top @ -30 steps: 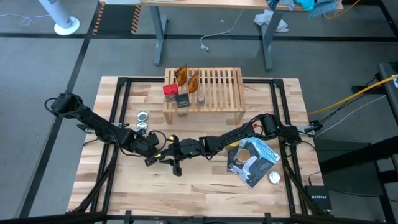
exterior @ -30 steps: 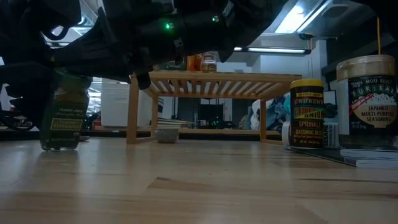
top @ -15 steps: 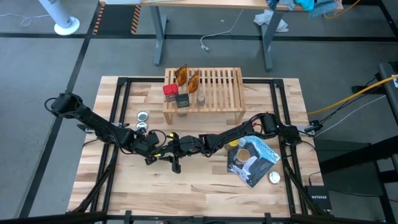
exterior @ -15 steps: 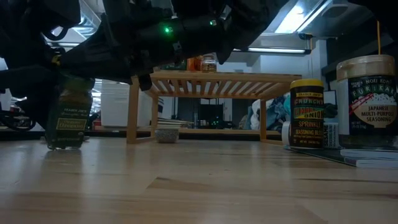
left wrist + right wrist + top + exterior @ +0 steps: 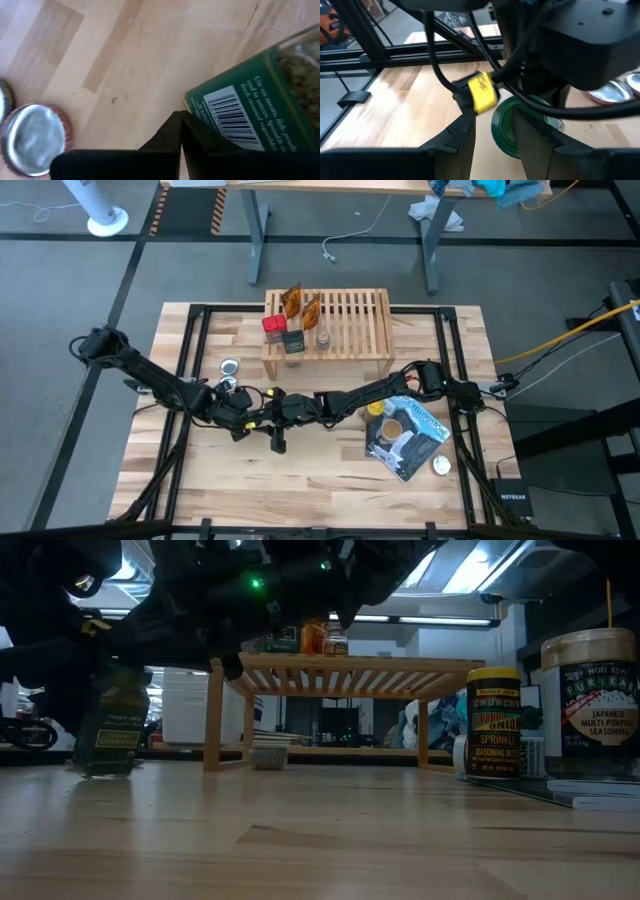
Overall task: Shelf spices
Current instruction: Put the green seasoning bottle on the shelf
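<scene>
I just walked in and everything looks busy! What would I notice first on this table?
Two dark arms meet mid-table, the right end effector part open above a green-capped jar beside the shut left end effector. Behind them, a wooden shelf already holds orange packets and small jars.

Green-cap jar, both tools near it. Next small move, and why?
Probably bring the right tool a little closer to the cap. Its fingers sit above the green-capped jar, which stands on the table. The left tool is shut beside the jar's label, not gripping. The jar must be gripped before heading to the shelf.
</scene>
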